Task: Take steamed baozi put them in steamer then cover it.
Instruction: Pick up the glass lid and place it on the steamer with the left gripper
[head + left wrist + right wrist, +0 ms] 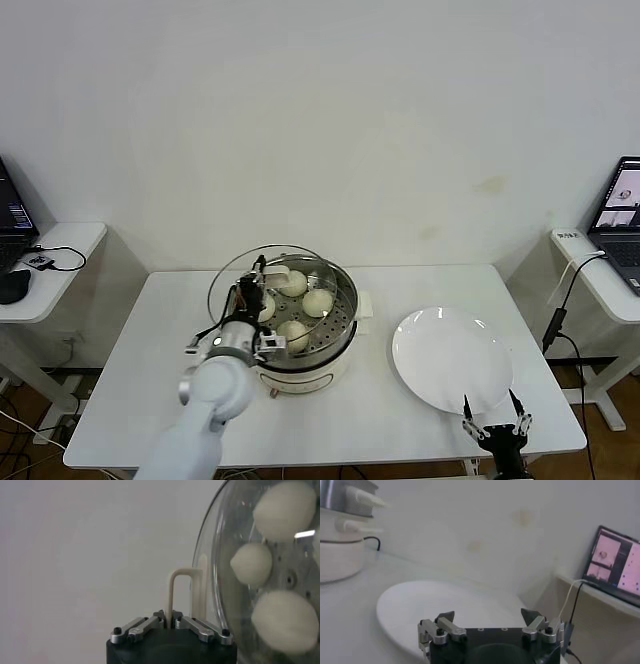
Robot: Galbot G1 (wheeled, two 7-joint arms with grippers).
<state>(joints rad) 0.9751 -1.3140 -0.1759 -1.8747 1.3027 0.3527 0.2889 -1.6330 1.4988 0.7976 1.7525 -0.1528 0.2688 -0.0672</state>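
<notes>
With four steamed baozi (303, 303) already on tray inside steamer (335, 345), mid-tabletop toward back edge, covering step on. Glass lid (232, 282) tilted at steamer's left rim, handle (182, 596) pinched by left gripper (254, 300). Level it, centre over rim, lower gently, then release. Right gripper (492, 412) spread, parked at front-right edge by empty plate (452, 358).
</notes>
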